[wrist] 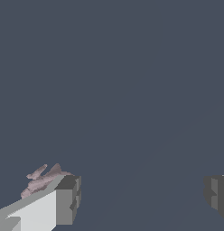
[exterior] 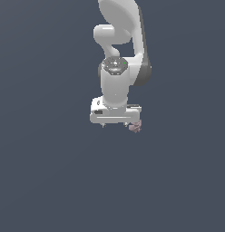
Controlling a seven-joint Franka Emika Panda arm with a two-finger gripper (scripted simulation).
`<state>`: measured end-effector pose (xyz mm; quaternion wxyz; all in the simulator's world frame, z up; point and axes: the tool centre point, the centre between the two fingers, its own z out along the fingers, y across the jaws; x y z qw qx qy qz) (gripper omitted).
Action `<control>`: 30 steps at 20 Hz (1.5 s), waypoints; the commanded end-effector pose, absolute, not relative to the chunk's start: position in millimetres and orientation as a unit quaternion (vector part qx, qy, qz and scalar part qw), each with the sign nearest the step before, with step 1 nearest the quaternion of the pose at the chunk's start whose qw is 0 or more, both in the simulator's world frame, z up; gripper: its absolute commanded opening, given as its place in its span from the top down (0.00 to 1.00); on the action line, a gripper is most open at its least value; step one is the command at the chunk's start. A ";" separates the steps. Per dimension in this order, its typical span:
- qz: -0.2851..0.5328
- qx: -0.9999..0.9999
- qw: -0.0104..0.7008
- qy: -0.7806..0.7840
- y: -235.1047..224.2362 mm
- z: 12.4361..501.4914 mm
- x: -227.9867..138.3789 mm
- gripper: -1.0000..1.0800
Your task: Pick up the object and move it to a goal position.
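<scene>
The object [exterior: 135,126] is a tiny lumpy pink-brown thing lying just beyond the exterior view's right end of my white gripper [exterior: 115,122]. In the wrist view the object [wrist: 41,179] lies outside one finger [wrist: 66,200], partly hidden behind it, not between the fingers. The other finger [wrist: 216,194] stands far off at the opposite side. The gripper [wrist: 141,198] is open wide with nothing between its fingers.
A plain dark grey-blue surface [exterior: 51,172] fills both views. The white arm [exterior: 119,41] rises above the gripper in the exterior view.
</scene>
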<state>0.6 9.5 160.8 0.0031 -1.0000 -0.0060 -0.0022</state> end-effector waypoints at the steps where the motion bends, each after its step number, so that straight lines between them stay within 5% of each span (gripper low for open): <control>1: -0.002 -1.000 0.003 -0.006 9.5 160.8 0.6 0.04; 15: 0.010 -1.000 -0.009 -0.005 -13.2 154.0 -2.5 0.04; 30: 0.004 -0.999 -0.005 0.035 63.9 124.1 -34.5 0.04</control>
